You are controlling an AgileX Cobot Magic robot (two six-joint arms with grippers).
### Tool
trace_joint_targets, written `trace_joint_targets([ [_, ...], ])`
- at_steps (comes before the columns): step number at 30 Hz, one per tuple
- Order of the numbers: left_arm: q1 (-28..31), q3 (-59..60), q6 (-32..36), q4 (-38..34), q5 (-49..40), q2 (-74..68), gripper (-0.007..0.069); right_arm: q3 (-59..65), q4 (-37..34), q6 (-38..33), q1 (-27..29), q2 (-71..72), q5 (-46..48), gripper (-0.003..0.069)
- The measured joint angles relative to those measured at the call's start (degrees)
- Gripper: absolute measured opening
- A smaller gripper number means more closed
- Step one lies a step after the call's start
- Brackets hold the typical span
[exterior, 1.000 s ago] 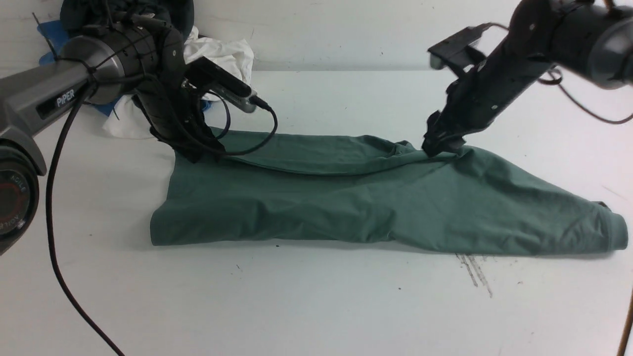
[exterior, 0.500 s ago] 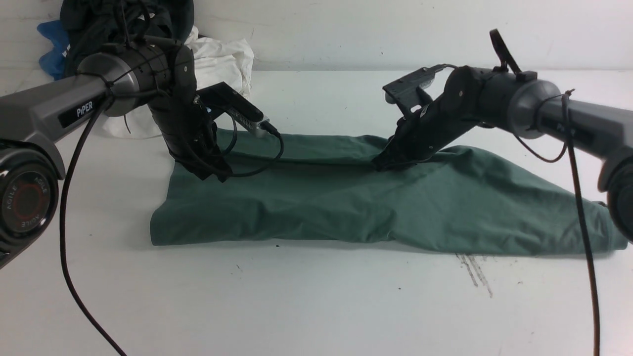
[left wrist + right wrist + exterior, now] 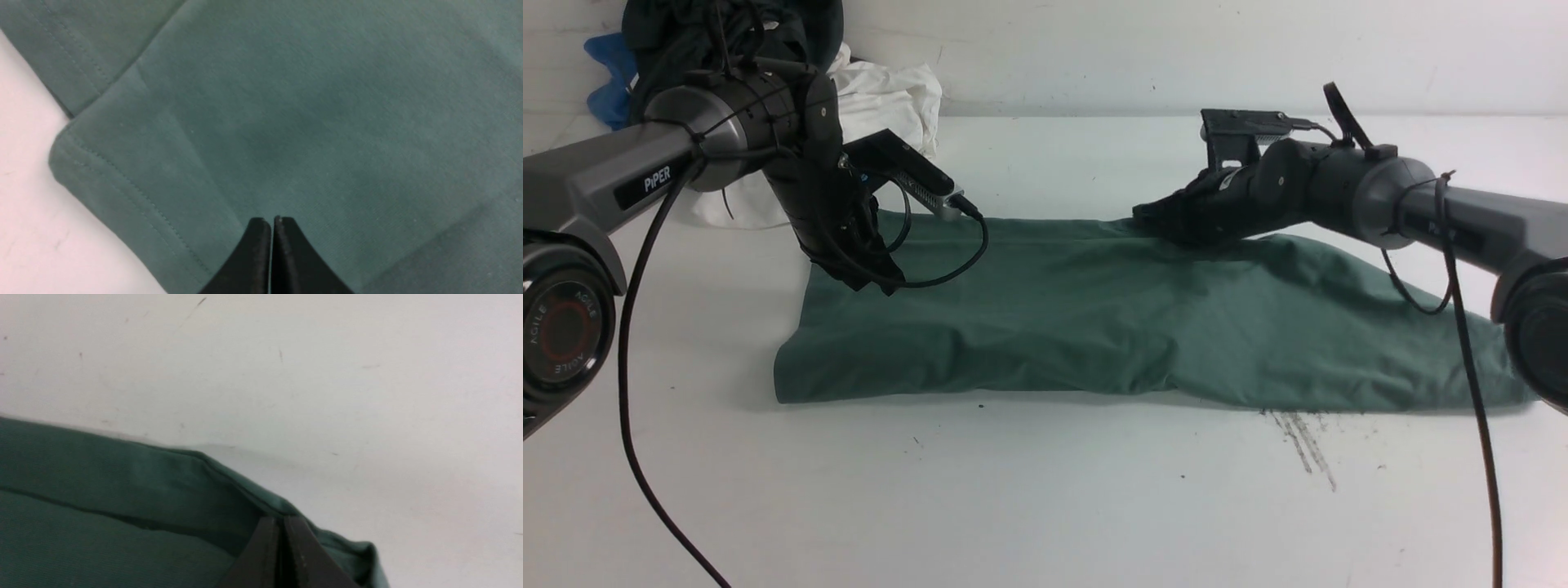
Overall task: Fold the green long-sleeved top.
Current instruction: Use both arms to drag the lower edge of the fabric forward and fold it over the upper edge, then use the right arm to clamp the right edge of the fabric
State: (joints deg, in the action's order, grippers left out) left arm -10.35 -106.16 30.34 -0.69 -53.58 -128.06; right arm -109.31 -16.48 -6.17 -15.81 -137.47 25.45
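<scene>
The green long-sleeved top (image 3: 1094, 327) lies as a long folded band across the table, its sleeve end at the right. My left gripper (image 3: 882, 282) hangs over the band's left far corner. In the left wrist view its tips (image 3: 271, 220) are pressed together above the cloth (image 3: 306, 122) with nothing between them. My right gripper (image 3: 1147, 214) lies low along the far edge near the middle. Its tips (image 3: 282, 518) are shut right at the folded edge of the cloth (image 3: 102, 506). Whether any fabric is nipped there does not show.
A heap of clothes sits at the back left: a dark garment (image 3: 678, 33), a white one (image 3: 890, 98), a blue one (image 3: 605, 57). Black cables hang from both arms (image 3: 629, 408) (image 3: 1486, 457). Dark scuff marks (image 3: 1303, 445) lie in front of the top.
My right arm swung left and down to the top's far edge while its jaws closed. The raised ridge in the cloth flattened. My left gripper closed and shifted slightly right.
</scene>
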Motion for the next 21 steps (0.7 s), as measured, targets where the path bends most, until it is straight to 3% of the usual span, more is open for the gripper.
trace_joint_targets([
  [6,0.05,0.0,-0.05,0.0,-0.23,0.0,-0.0008,0.12,6.82,0.04,4.1,9.94,8.82,0.0059],
  [8,0.05,0.0,-0.05,0.0,-0.25,0.0,-0.0008,0.12,9.55,0.04,6.15,14.52,12.61,0.0099],
  [15,0.05,0.0,-0.05,-2.48,-0.3,0.0,-0.0008,0.87,11.77,-0.39,16.38,25.69,34.84,0.0347],
  [21,0.05,0.0,-0.05,-6.03,-1.26,0.0,-0.0008,13.45,11.79,-1.11,21.52,29.06,38.09,0.0421],
])
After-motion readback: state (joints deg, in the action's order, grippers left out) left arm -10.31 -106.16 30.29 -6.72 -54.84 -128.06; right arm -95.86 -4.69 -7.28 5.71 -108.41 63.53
